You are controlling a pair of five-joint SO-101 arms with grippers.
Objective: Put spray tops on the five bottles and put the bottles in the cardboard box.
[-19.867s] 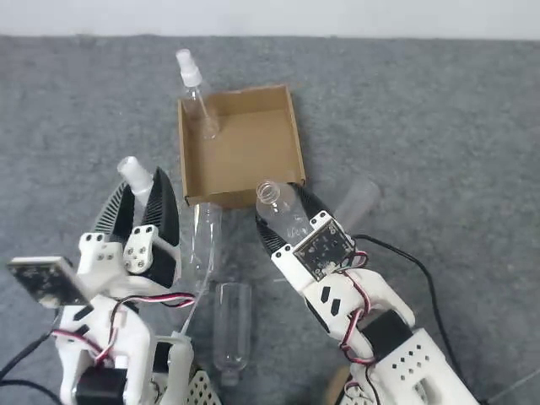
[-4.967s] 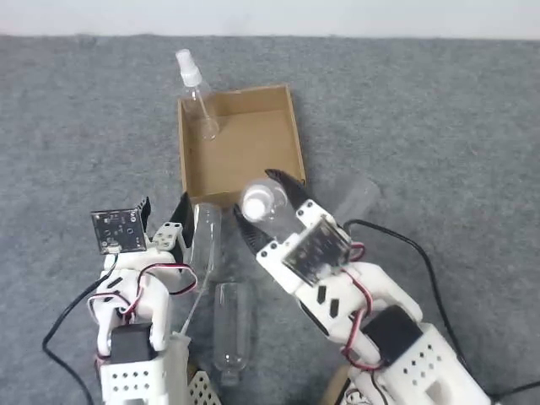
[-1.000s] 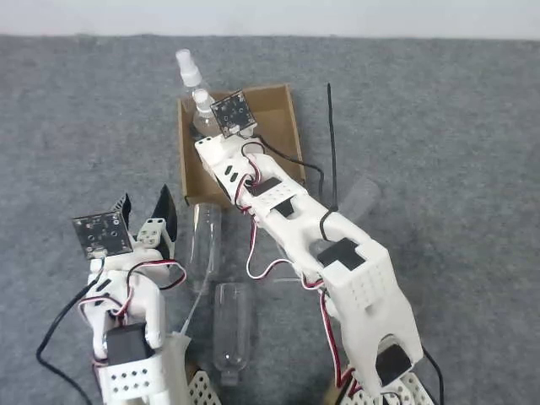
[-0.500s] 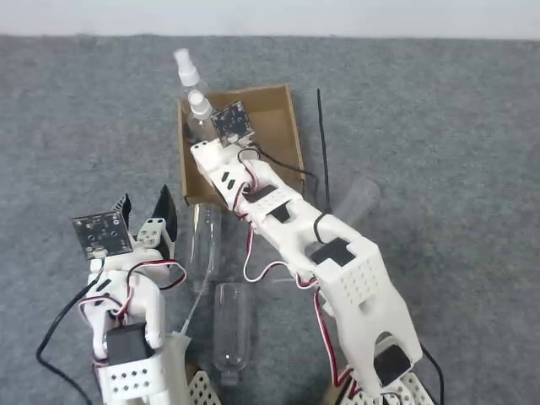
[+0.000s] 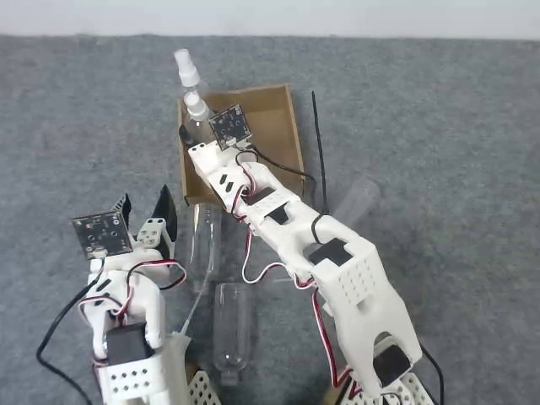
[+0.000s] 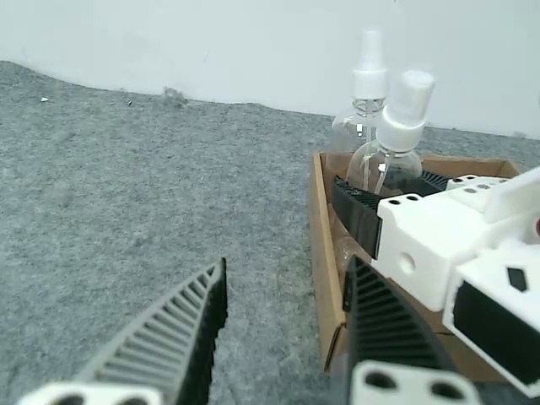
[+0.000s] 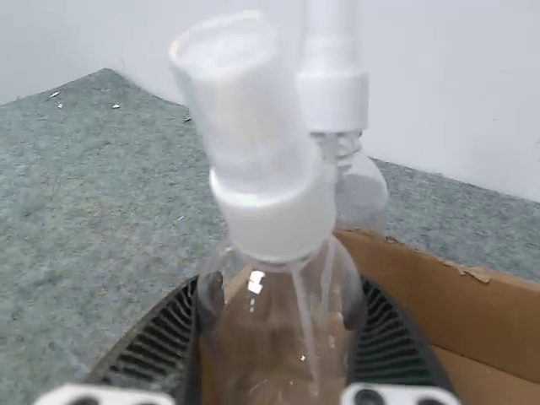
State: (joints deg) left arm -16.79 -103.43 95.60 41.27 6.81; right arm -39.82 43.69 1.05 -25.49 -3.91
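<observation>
My right gripper [image 5: 200,128] is over the far left corner of the cardboard box [image 5: 270,143], shut on a clear bottle [image 7: 270,295] capped with a white spray top [image 7: 253,126]. Just behind it a second capped bottle [image 5: 186,71] leans at the box's corner; it shows as the rear bottle [image 6: 364,101] in the left wrist view. Both fingers [image 7: 160,346] of the right gripper hug the held bottle's body. My left gripper [image 5: 143,215] stands open on the near left, nothing between its fingers [image 6: 177,337].
Two uncapped clear bottles lie on the grey carpet: one [image 5: 202,240] just in front of the box, another [image 5: 232,325] nearer the arm bases. A third clear bottle [image 5: 359,198] lies right of the box. The right arm [image 5: 287,228] stretches across the middle.
The right gripper has moved well forward and leftward with its bottle, closer to the box's far left corner and the bottle there. The left arm has come down and its gripper has opened.
</observation>
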